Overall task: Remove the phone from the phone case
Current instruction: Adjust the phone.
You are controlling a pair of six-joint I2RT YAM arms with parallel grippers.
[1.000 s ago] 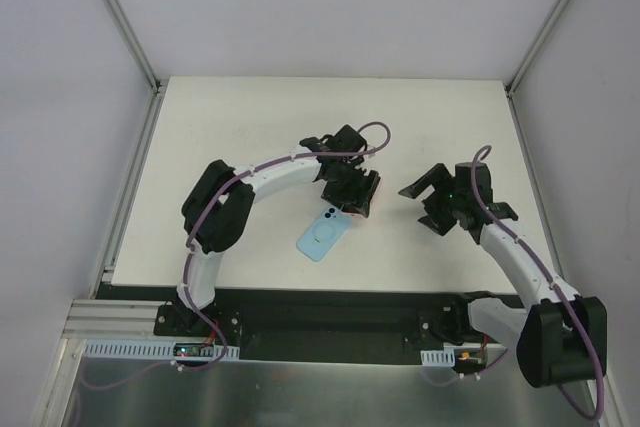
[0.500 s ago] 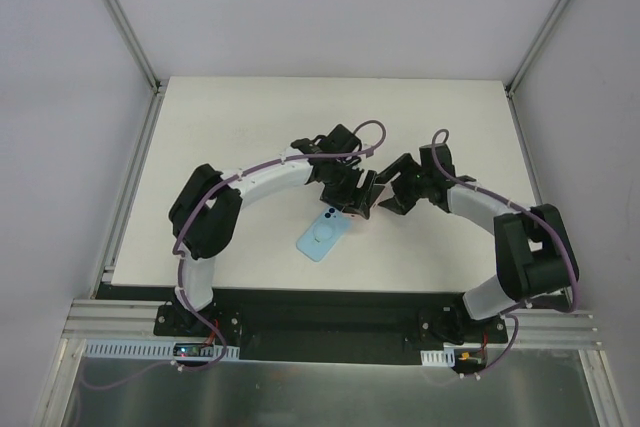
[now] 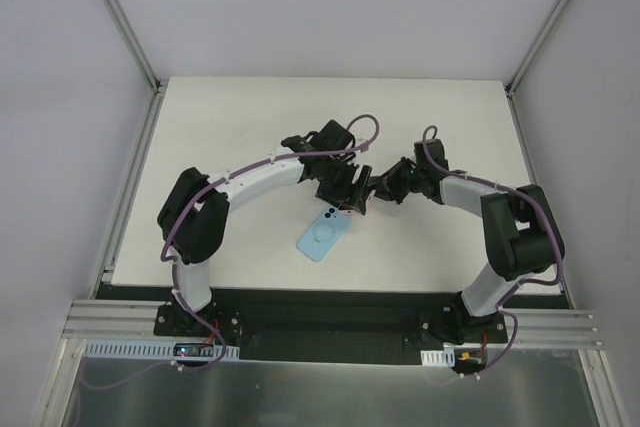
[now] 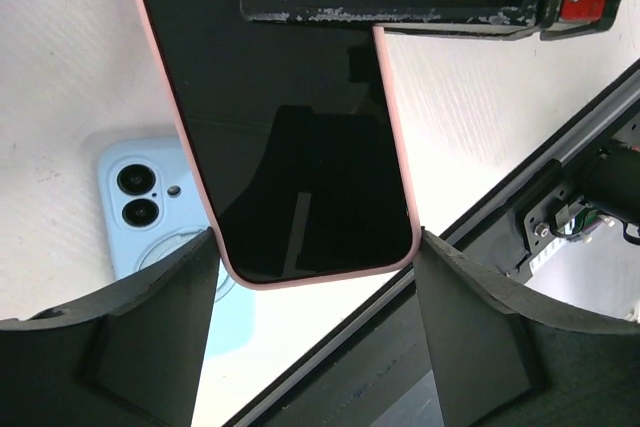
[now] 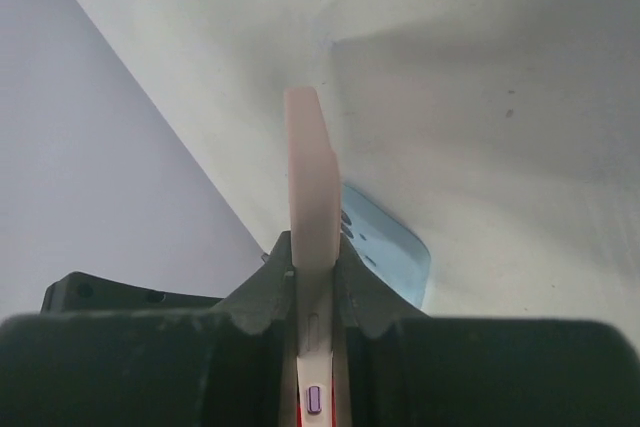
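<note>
A phone [image 4: 300,137] with a black screen sits in a pink phone case [image 4: 396,147] and hangs above the table. My left gripper [image 4: 315,239] is shut on the case, one finger against each long side near its lower end. My right gripper [image 5: 315,247] is shut on the thin edge of the same pink phone case [image 5: 312,167]; a small purple button shows between its fingers. In the top view the left gripper [image 3: 345,190] and right gripper [image 3: 378,190] meet at mid-table, with the case mostly hidden between them.
A light blue phone-shaped item [image 3: 324,233] lies flat on the white table [image 3: 250,127], camera lenses up, just below the two grippers. It also shows as the blue item [image 4: 140,207] under the held case. The black front rail [image 3: 330,302] borders the near edge.
My right arm swung left across the table to the left gripper, and its fingers went from open to shut on the pink case's edge. The left gripper kept its grip and rose slightly.
</note>
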